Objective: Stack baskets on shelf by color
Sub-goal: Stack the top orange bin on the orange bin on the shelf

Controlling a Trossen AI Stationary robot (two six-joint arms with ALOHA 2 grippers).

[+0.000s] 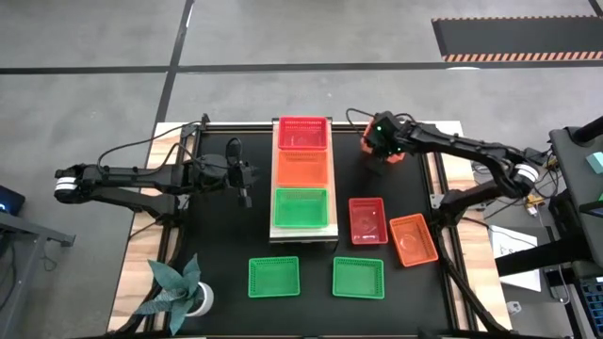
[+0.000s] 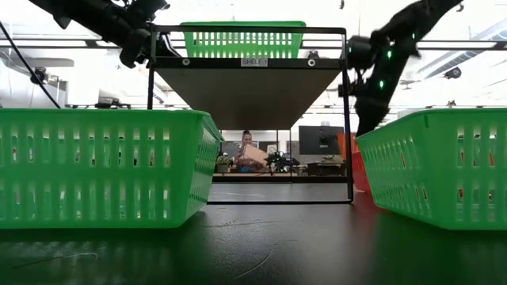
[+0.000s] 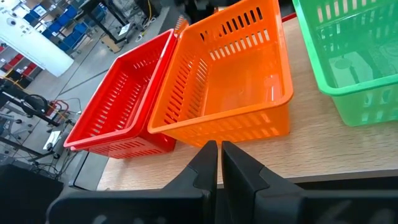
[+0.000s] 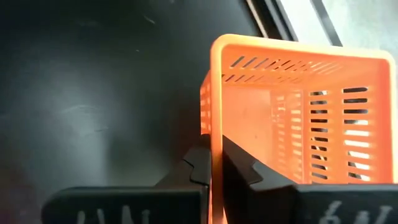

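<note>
The light-wood shelf (image 1: 303, 233) carries three baskets in a row: crimson at the far end (image 1: 301, 134), orange in the middle (image 1: 301, 169), green at the near end (image 1: 300, 208). On the black table lie a crimson basket (image 1: 367, 220), an orange basket (image 1: 413, 240) and two green baskets (image 1: 273, 277) (image 1: 358, 277). My right gripper (image 1: 382, 151) is right of the shelf's far end, shut on another orange basket (image 4: 298, 106). My left gripper (image 3: 219, 155) is shut and hovers at the shelf's left edge beside the orange basket (image 3: 236, 81). My right gripper pinches the orange basket's wall at its rim (image 4: 212, 124), one finger inside the basket and one outside. The fingers come from above. The basket is roughly upright, with its open face turned up. Whether its lower end rests on the table cannot be told.
A potted plant (image 1: 179, 287) stands at the table's near left corner. In the low view the shelf sits on a raised black frame (image 2: 347, 119) above the tabletop. Bare black tabletop shows left of the shelf (image 1: 217, 235). A person (image 2: 249, 150) sits far behind the table.
</note>
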